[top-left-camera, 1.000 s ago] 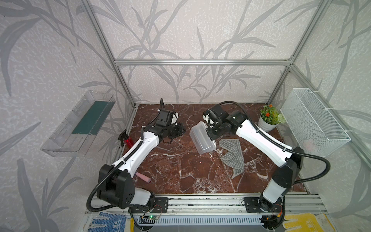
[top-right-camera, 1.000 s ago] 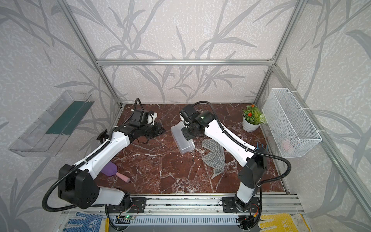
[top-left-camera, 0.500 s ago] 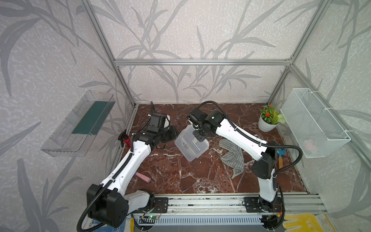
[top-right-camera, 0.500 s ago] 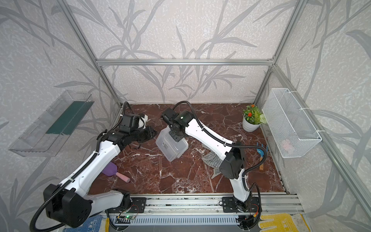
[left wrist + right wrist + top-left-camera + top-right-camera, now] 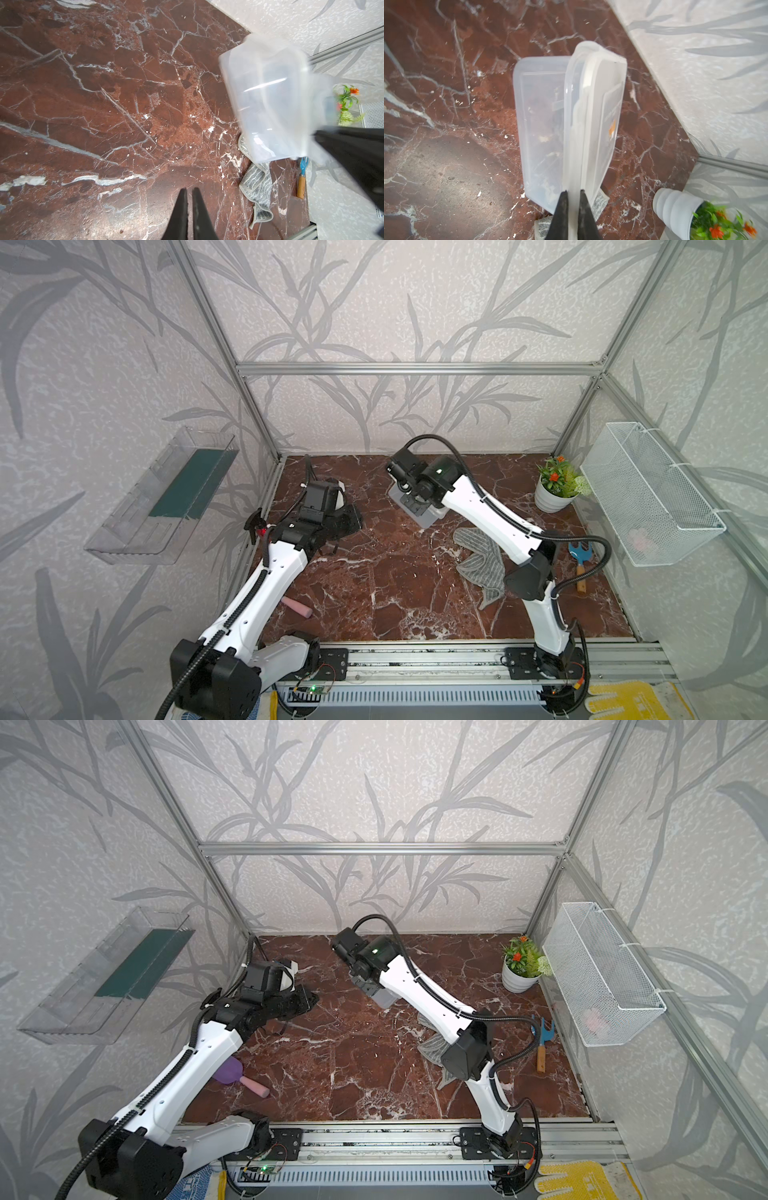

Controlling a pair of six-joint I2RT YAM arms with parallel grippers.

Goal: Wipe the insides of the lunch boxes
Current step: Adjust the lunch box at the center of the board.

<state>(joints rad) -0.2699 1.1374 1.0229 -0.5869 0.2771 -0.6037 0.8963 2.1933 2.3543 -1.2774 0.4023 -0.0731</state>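
The two clear lunch boxes (image 5: 591, 116) lean one against the other, tilted, near the back middle of the marble table (image 5: 374, 580), just beside the grey striped cloth (image 5: 484, 562). The right gripper (image 5: 573, 192) pinches their rim between its fingers. Off to the left, the left gripper (image 5: 189, 190) hovers over the marble, fingers pressed together on nothing.

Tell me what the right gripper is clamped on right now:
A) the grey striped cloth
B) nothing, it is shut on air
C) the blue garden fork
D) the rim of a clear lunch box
D: in the right wrist view the right gripper pinches the rim of the lunch box, which stands on edge between its jaws. The grey striped cloth lies ungripped.
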